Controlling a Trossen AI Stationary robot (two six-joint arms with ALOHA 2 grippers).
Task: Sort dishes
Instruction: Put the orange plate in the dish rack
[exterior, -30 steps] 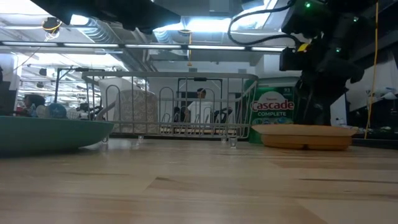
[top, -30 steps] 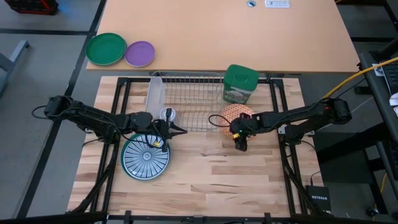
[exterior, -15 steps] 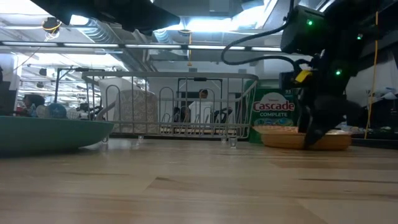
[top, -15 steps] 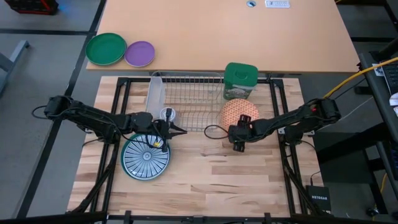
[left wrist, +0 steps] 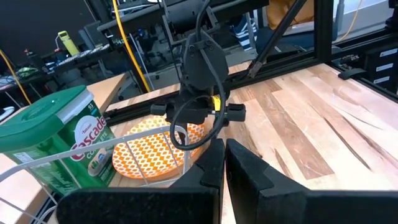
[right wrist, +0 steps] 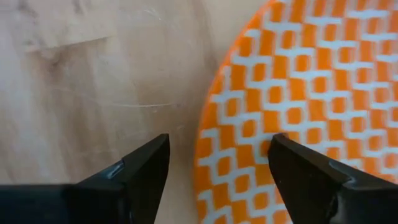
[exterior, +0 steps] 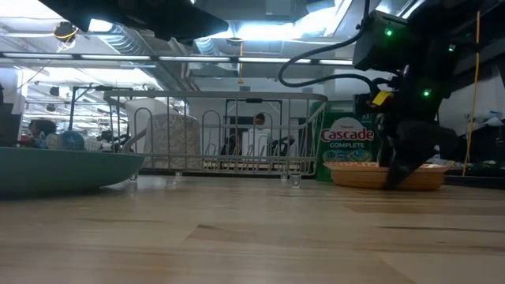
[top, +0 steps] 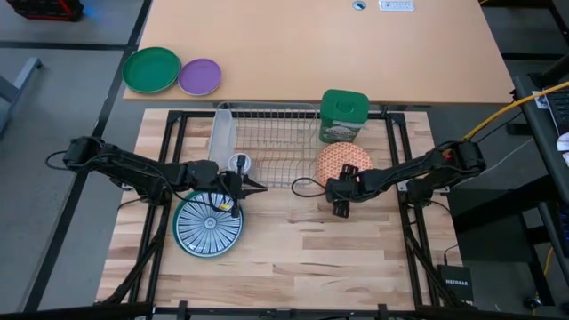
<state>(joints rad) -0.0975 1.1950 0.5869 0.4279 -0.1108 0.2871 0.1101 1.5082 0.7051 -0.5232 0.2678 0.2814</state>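
Right gripper [right wrist: 217,180], jaws spread wide, straddles the rim at about 7 o'clock of the round orange-and-white checked plate [top: 344,161] lying flat beside the green detergent canister [top: 343,117]; left gripper [top: 252,186] waits shut, farther away.

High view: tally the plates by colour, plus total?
Teal-and-white striped plate: 1
Orange patterned plate: 1
Green plate: 1
Purple plate: 1
Total: 4
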